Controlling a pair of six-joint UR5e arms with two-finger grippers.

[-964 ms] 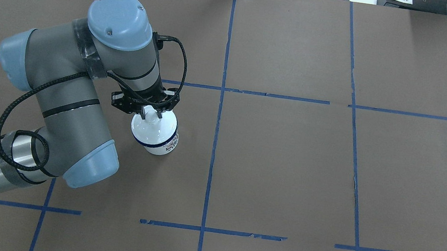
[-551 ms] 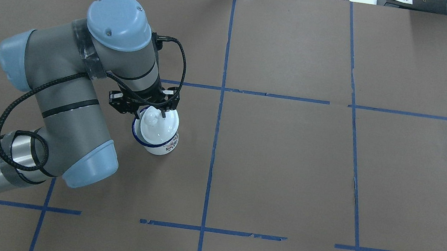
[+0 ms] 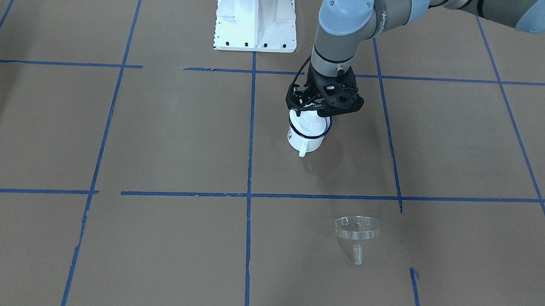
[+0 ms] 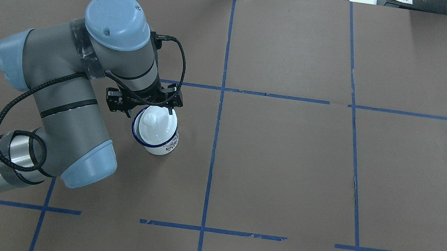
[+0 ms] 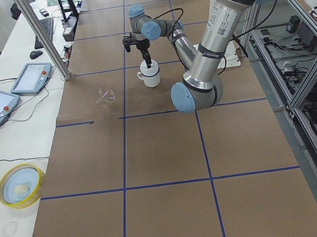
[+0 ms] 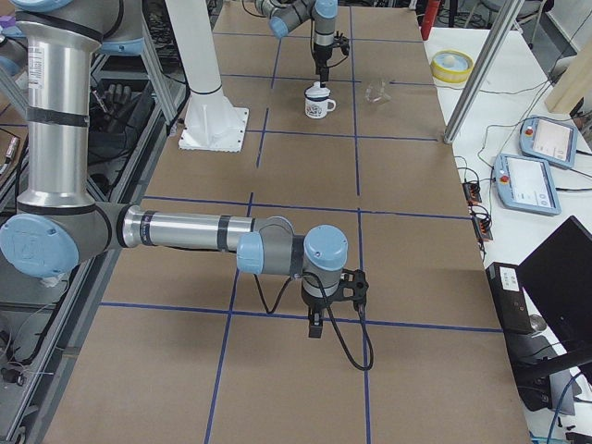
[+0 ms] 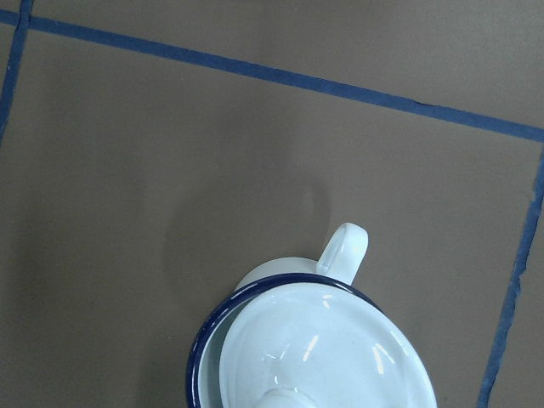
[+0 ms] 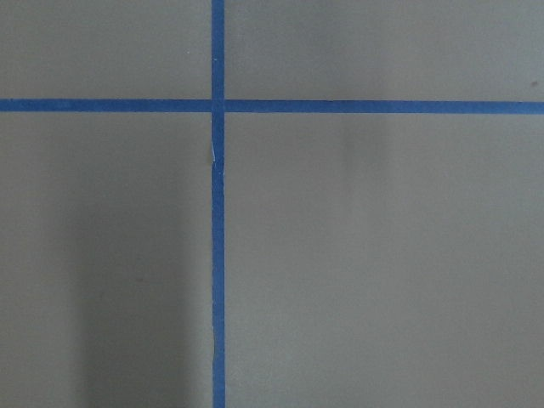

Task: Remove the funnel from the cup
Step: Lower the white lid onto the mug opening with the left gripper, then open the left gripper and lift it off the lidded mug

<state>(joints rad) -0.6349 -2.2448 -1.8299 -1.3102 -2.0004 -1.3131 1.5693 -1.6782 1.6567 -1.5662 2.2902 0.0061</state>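
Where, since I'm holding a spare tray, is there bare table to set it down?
Bare: the squares right of the centre tape line in the overhead view. Crowded: around the cup, where the left end effector hangs over the lid tilted in it. The funnel lies apart, toward the operators' side.

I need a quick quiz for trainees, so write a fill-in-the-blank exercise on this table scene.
The funnel lies on the ___, apart from the cup.
The cup's rim is coloured ___.
A white ___ sits tilted in the cup.
The gripper above the cup is the robot's ___ one.
Missing words: table; blue; lid; left.
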